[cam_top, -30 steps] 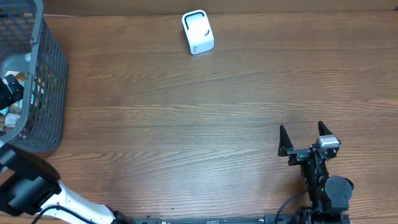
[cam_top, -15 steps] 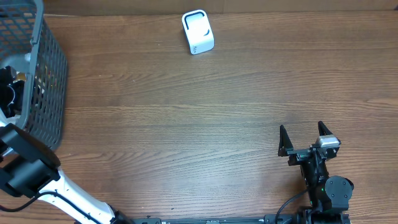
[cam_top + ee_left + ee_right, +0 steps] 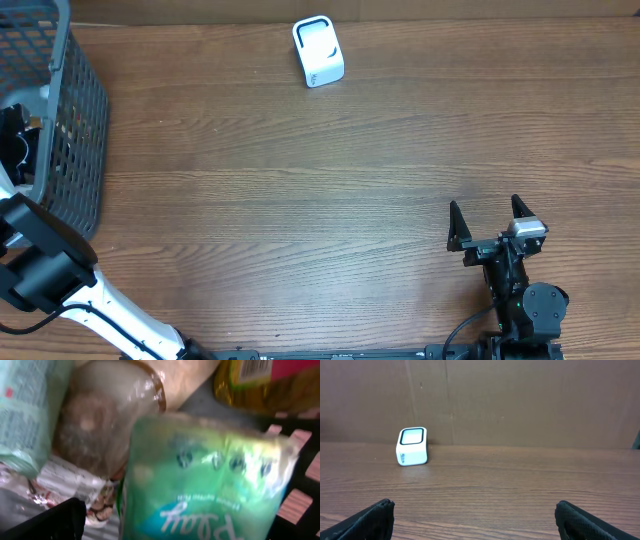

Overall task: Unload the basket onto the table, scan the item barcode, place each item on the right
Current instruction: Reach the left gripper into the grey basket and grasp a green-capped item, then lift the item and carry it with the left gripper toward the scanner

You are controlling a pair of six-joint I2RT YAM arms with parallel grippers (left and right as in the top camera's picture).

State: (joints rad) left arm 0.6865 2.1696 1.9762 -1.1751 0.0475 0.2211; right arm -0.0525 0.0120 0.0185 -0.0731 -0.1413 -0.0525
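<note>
The green packet [image 3: 210, 475] lies blurred on other wrapped goods in the basket [image 3: 85, 110] at the left edge of the table [image 3: 300, 200]. It is close under the left claw [image 3: 20, 155], whose jaws stand apart, one dark finger [image 3: 47, 520] just beside the packet's lower left and not clamped on it. The scanner [image 3: 318, 51] sits well apart at the far edge, and the right claw [image 3: 490, 218] is at the front right, jaws spread and empty.
</note>
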